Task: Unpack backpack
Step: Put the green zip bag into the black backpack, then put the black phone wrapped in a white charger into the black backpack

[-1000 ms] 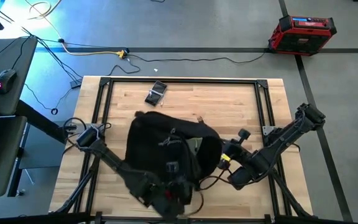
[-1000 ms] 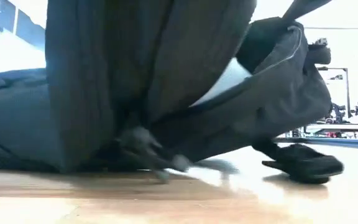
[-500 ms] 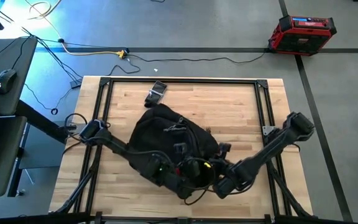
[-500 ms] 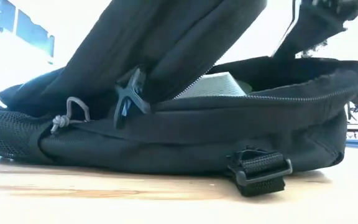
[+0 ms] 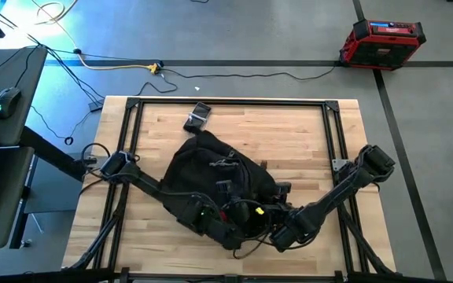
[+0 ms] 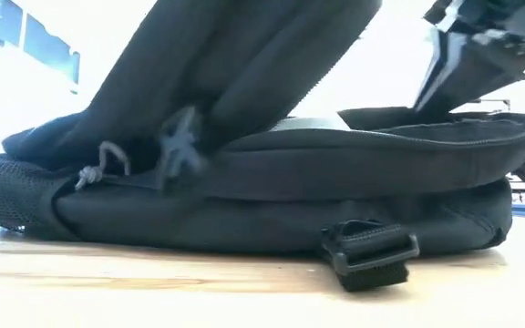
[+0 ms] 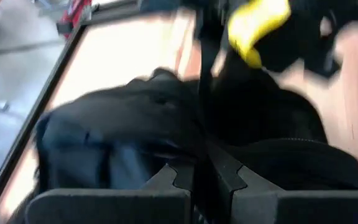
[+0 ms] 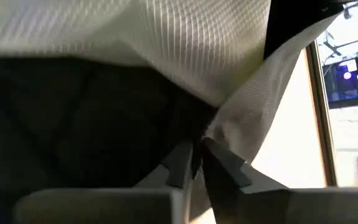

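Left arm reaches in from the table's left edge; left gripper [image 5: 211,222] sits at the near side of the backpack [image 5: 211,169], right of its middle, down against the fabric. Left wrist view: its fingers [image 7: 173,180] are pressed together with a thin black strap or fold of the backpack [image 7: 123,137] running up between them, so jaws closed on backpack material.

Backpack lies flat on the wooden table [image 5: 305,130], centre and slightly toward the near edge. Low view: main body [image 6: 272,191] rests on the tabletop, upper flap lifted, zipper opening gaping, a pale item just visible inside; grey zipper pull [image 6: 103,159] at left, black strap buckle [image 6: 372,255] on the wood in front.

Small dark object [image 5: 197,118] lies on the table beyond the backpack, well apart from both grippers.

Right arm comes in from the right edge; right gripper [image 5: 278,232] is at the backpack's near-right corner. Right wrist view: fingers [image 8: 182,163] nearly together, a fold of whitish ribbed fabric [image 8: 185,43] pinched at the tips, black backpack interior beside it. Jaws narrow, holding that pale fabric
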`<state>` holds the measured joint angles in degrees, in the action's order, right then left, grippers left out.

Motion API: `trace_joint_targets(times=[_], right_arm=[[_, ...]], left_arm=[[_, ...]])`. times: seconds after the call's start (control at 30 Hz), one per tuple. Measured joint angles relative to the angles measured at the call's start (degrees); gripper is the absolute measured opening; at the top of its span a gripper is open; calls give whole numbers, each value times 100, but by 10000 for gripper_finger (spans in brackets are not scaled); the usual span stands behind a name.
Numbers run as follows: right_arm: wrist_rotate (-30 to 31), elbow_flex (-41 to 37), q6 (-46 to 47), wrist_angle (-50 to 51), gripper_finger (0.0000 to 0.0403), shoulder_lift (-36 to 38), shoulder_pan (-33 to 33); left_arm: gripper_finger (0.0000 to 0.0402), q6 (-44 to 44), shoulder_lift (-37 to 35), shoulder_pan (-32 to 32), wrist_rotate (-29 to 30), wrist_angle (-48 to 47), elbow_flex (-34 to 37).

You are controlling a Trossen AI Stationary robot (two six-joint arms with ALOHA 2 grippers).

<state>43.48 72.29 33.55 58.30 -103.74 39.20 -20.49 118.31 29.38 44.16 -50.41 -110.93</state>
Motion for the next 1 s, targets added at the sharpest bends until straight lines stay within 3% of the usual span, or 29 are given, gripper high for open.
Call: trace_joint_targets(times=[0.2, 0.33, 0.43, 0.57, 0.63, 0.83, 1.0], right_arm=[[-17, -2, -595, 88, 142, 605, 33], [273, -2, -1200, 314, 211, 1308, -8], [495, -2, -1418, 313, 237, 1844, -257], [386, -108, -2003, -19, 242, 2382, -852], [53, -494, -2667, -692, 240, 2669, -1260], [-1964, -2362, -4645, -4200, 239, 3276, -2972], [-3330, -3334, -4721, -6358, 239, 3111, -4129]], left_arm=[[0, -1386, -21, 192, 360, -1335, 198], [0, -2023, -23, 307, 268, -1807, 434], [0, -2404, -25, 344, -169, -2048, 620], [0, -2880, -30, 344, -1117, -2261, 737], [0, -3014, -30, 360, -1337, -2348, 752], [0, -3611, -142, 407, -1820, -2518, 752], [0, -3792, -196, 444, -2156, -2379, 752]])
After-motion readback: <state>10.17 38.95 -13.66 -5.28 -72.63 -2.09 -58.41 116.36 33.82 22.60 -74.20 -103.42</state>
